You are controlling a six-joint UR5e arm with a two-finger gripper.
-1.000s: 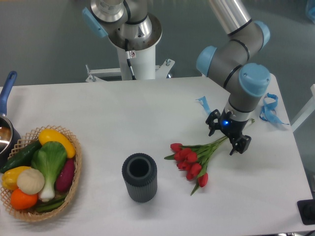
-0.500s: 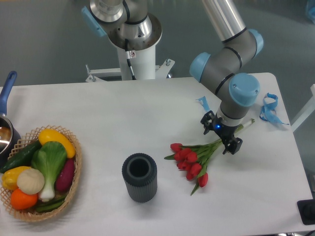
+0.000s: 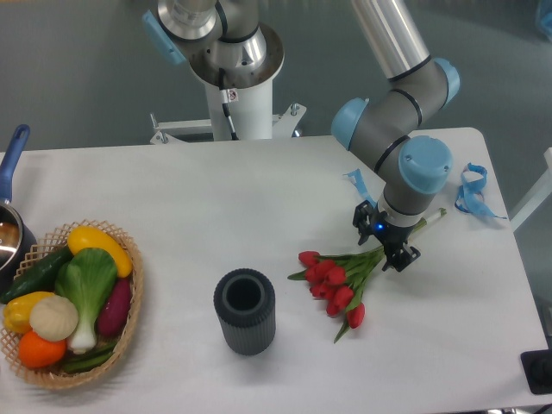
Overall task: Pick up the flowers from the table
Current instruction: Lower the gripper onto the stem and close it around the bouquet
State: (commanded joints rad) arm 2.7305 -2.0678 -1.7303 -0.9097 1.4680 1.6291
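The flowers [image 3: 338, 278], a bunch of red tulip buds with green leaves and long green stems, lie flat on the white table [image 3: 216, 190] at the right of centre, buds toward the front left, stem ends [image 3: 435, 216] toward the back right. My gripper [image 3: 384, 240] is low over the stems, pointing down, with one finger on each side of them. The jaws stand apart around the stems, and the bunch still rests on the table.
A dark ribbed cylinder vase [image 3: 245, 310] stands upright left of the buds. A wicker basket [image 3: 128, 323] of vegetables sits at the front left, a pot with a blue handle [image 3: 9, 168] at the left edge. Blue ribbon scraps [image 3: 470, 190] [image 3: 354, 179] lie at the right edge and beside the arm.
My gripper has moved left and down along the stems, and its fingers have drawn somewhat closer together around them. The flowers have not moved.
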